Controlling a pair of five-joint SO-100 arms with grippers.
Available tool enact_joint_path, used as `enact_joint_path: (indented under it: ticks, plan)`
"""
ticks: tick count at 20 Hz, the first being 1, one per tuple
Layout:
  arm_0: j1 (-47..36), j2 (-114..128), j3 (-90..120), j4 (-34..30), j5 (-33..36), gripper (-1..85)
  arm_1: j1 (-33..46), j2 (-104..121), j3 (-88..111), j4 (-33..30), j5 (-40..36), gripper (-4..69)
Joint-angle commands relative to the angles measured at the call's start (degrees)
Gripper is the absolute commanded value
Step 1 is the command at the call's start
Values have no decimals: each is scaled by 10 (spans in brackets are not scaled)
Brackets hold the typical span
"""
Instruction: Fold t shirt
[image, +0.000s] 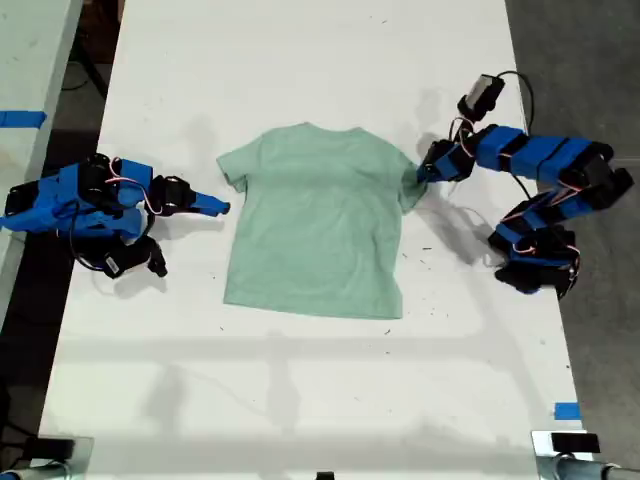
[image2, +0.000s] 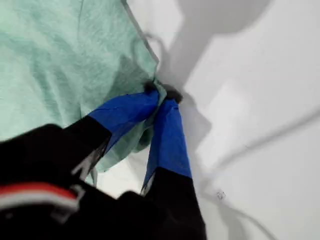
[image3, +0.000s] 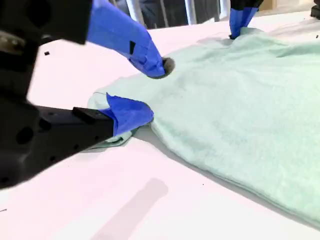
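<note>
First pincer (image2: 161, 97) pinched shut on a sleeve of the t shirt (image: 318, 222), second pincer (image3: 150, 90) spread open, seemingly straddling the opposite sleeve, shirt flat on white desk (image: 300, 380).

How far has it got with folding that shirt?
Barely started. The shirt lies spread flat on the table, no fold made. My first gripper has pinched one sleeve edge; my second gripper is open at the other sleeve, not yet gripping. Every fold is left to do.
</note>
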Motion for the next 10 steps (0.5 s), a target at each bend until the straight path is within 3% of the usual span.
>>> enact_joint_path:
  ticks: [1, 3, 6, 10]
  plan:
    - [4, 4, 4, -5, -5, 106, -34, 66, -47, 48, 11, 7]
    - [4, 4, 4, -5, -5, 106, -67, 77, -107, 88, 16, 7]
    - [4, 4, 4, -5, -5, 106, -118, 69, -189, 95, 11, 7]
    - [4, 4, 4, -5, -5, 106, -189, 26, -248, 21, -1, 7]
